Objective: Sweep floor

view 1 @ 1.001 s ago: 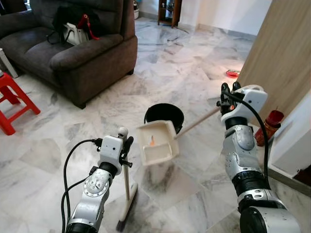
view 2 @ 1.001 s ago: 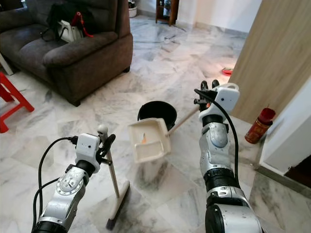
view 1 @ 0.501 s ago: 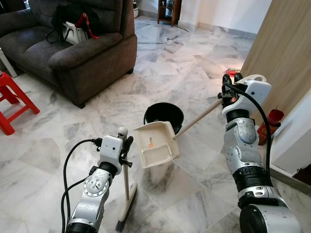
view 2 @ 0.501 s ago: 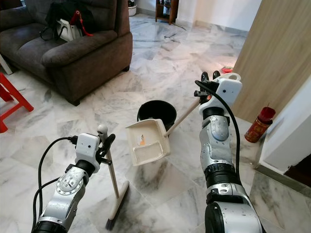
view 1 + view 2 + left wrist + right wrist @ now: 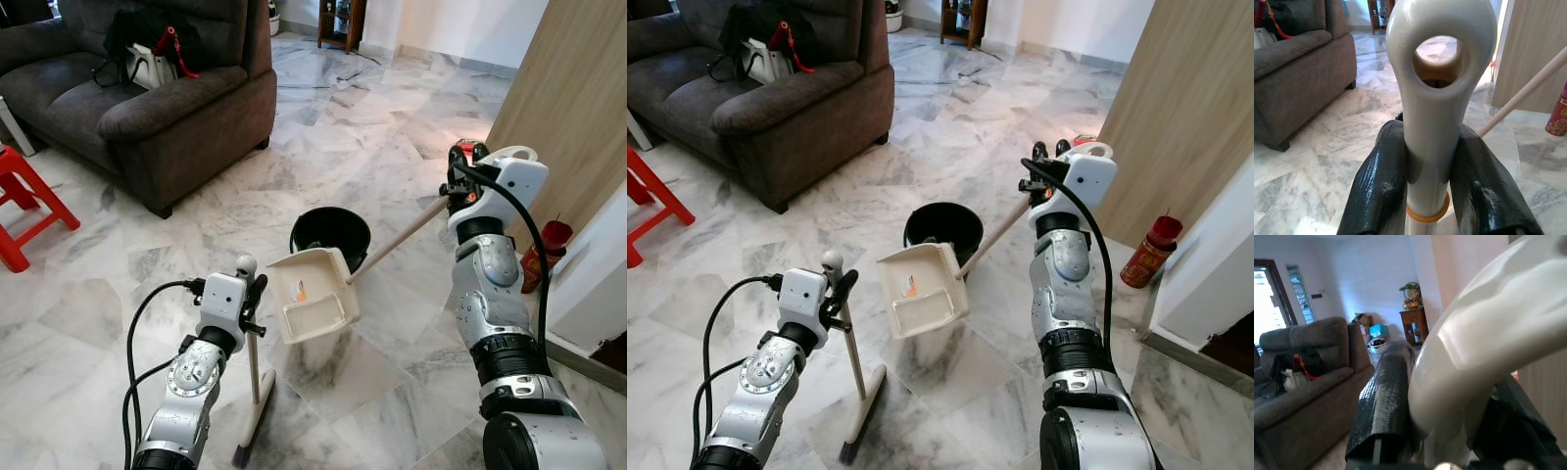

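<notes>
The marble floor (image 5: 392, 127) is wide and bare here, with a big brown sofa (image 5: 147, 88) well apart on the robot's left and a wooden wall panel (image 5: 573, 108) on its right. In the middle a black bucket (image 5: 331, 233) is stood on the floor, and the cream dustpan (image 5: 313, 294) is held up in the air just in front of it, tipped so its open mouth is turned away from the bucket. A small orange and white sticker can be seen stuck inside the empty pan. The pan's long handle (image 5: 397, 239) is gripped at its top by the right gripper (image 5: 458, 181), whose fingers (image 5: 1383, 396) are clenched on the white grip. The broom (image 5: 254, 392) is kept upright beside the pan with its bristles on the floor, and its top is squeezed between the fingers (image 5: 1378, 186) of the left gripper (image 5: 252, 294). The step in hand is judged to be moving the empty pan away from the bucket. To do it well, the pan should be brought well clear of the black bucket before it is tilted more, so the bucket is not knocked over, and the handle should be turned slowly. The broom should be kept still so it is not knocked into the pan or the bucket
</notes>
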You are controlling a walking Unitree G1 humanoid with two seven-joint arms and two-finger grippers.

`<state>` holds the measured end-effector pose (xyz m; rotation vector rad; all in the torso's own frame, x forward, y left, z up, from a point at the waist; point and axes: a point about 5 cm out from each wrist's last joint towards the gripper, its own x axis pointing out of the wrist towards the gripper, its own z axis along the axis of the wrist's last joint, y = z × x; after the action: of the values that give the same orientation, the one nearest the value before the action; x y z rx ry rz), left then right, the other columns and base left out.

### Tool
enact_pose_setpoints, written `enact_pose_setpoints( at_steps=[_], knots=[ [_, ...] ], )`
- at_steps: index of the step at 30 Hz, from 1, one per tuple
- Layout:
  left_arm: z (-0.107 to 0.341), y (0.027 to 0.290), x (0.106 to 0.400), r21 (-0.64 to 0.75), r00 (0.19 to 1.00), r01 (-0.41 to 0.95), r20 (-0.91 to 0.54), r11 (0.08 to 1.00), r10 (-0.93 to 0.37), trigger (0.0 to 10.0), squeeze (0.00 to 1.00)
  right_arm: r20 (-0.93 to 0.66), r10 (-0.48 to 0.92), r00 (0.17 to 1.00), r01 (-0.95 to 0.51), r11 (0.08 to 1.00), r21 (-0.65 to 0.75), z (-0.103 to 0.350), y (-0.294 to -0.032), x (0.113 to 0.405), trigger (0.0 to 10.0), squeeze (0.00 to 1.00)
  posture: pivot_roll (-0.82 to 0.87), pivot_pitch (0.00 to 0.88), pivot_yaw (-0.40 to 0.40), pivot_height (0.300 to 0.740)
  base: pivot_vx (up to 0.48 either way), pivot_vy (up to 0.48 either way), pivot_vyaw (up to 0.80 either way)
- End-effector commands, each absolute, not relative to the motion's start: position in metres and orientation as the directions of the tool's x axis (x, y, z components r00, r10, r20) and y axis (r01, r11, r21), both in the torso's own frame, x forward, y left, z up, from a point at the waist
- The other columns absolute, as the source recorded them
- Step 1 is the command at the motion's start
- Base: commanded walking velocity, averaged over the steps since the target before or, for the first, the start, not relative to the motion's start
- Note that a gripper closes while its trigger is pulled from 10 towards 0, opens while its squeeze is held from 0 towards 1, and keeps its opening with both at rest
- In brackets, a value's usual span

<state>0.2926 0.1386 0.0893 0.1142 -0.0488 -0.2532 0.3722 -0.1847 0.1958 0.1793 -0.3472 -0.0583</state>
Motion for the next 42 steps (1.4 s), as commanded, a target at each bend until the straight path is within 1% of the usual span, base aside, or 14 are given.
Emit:
enact_pose_setpoints(
  at_steps=[1,8,17,20,26,34,42],
  knots=[
    [0.100,0.137,0.295,0.140,0.962,0.246,0.090,0.959,-0.259,10.0,0.00,0.461,-0.106,0.881,0.005,0.977,0.215,0.229,-0.185,0.372,10.0,0.00,0.09,0.000,-0.024,0.740,0.251,0.000,0.00],
    [0.101,0.138,0.294,0.141,0.962,0.239,0.099,0.961,-0.254,10.0,0.00,0.458,-0.092,0.884,-0.012,0.976,0.219,0.228,-0.181,0.372,10.0,0.00,0.09,0.000,-0.026,0.740,0.267,0.000,0.00],
    [0.103,0.140,0.295,0.144,0.963,0.229,0.109,0.963,-0.246,10.0,0.00,0.449,-0.061,0.891,-0.031,0.981,0.193,0.225,-0.178,0.372,10.0,0.00,0.09,0.000,-0.026,0.740,0.292,0.000,0.00],
    [0.104,0.140,0.296,0.145,0.964,0.226,0.111,0.963,-0.243,10.0,0.00,0.454,-0.021,0.891,-0.061,0.984,0.166,0.225,-0.175,0.371,10.0,0.00,0.09,0.000,-0.026,0.740,0.294,0.000,0.00],
    [0.104,0.140,0.296,0.146,0.964,0.225,0.112,0.963,-0.242,10.0,0.00,0.454,0.003,0.891,-0.082,0.985,0.155,0.224,-0.173,0.370,10.0,0.00,0.09,0.000,-0.026,0.740,0.294,0.000,0.70],
    [0.105,0.141,0.297,0.146,0.963,0.224,0.116,0.964,-0.242,10.0,0.00,0.443,0.036,0.896,-0.122,0.979,0.166,0.221,-0.169,0.370,10.0,0.00,0.10,0.000,-0.025,0.740,0.295,0.000,0.00],
    [0.106,0.142,0.297,0.146,0.963,0.225,0.117,0.963,-0.243,10.0,0.00,0.424,0.030,0.905,-0.111,0.980,0.167,0.219,-0.167,0.371,10.0,0.00,0.10,0.000,-0.026,0.740,0.292,0.000,0.00]
  ],
)
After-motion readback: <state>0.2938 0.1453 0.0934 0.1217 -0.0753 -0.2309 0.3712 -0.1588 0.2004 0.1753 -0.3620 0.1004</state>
